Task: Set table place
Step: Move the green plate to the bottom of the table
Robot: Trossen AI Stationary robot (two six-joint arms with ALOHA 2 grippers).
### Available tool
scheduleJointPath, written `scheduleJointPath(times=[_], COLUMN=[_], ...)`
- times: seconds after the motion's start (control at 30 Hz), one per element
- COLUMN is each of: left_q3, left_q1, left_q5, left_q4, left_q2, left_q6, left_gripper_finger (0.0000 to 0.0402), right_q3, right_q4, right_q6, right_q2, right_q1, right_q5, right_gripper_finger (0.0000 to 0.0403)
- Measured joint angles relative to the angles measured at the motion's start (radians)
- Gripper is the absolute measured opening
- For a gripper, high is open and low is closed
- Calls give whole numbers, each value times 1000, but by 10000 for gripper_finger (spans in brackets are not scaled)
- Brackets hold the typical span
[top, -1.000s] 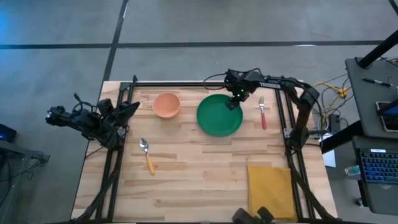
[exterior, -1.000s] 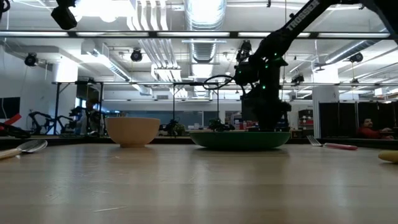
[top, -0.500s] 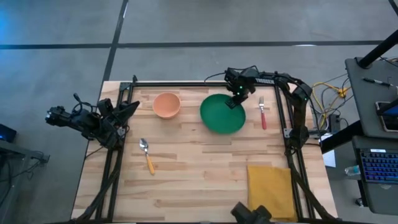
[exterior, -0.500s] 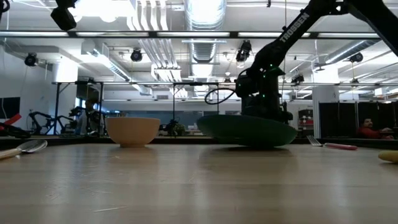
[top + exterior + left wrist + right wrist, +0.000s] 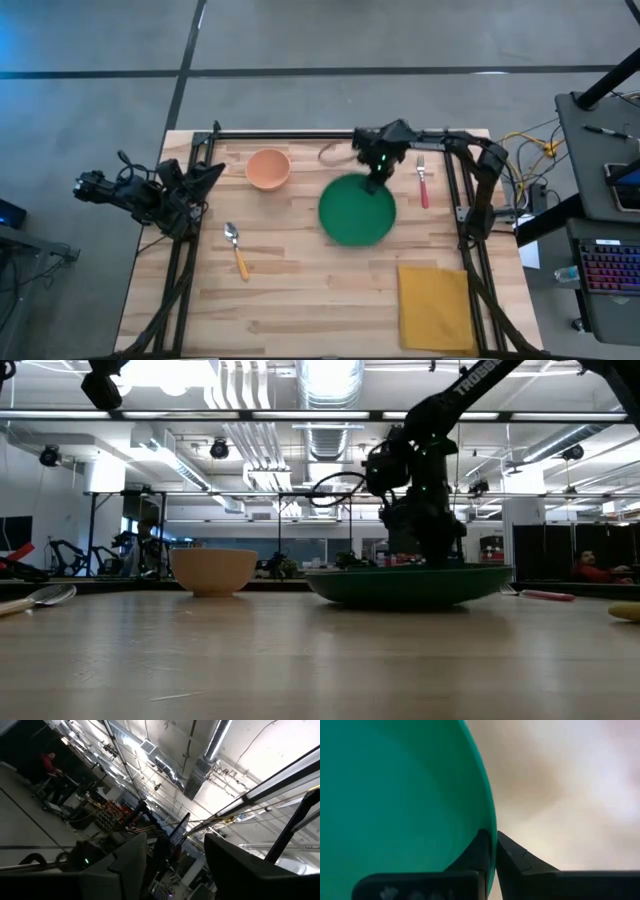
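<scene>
My right gripper [image 5: 376,184] has its jaws clamped on the far rim of the green plate [image 5: 356,212], one finger inside, one outside, and the plate sits low over the counter [image 5: 300,290], near its middle toward the right side. This is the plate-placing step, I judge. My left gripper [image 5: 205,178] waits off the left edge, jaws apart. The peach bowl [image 5: 267,168] sits near the far edge, the spoon [image 5: 236,250] toward the left, the fork [image 5: 423,180] by the right edge, the napkin [image 5: 438,305] in the near right corner. Next I need to settle the plate flat, then let go cleanly.
</scene>
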Motion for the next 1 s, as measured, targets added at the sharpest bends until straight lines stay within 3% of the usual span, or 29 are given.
scheduleJointPath(times=[0.4,0.57,0.77,1.0], left_q3=[-1,-1,-1,-1], left_q1=[0,0,0,-1], left_q5=[2,5,10,13], left_q4=[-40,-61,-96,-98], left_q2=[2,1,2,1], left_q6=[-5,-38,-81,-86], left_gripper_finger=[185,185,185,185], right_q3=[-30,-30,-38,-44], right_q4=[82,112,198,235], right_q6=[220,308,405,470], right_q2=[1,1,3,5], right_q1=[356,463,483,503], right_q5=[-172,-188,-151,-191], right_gripper_finger=[10,11,12,12])
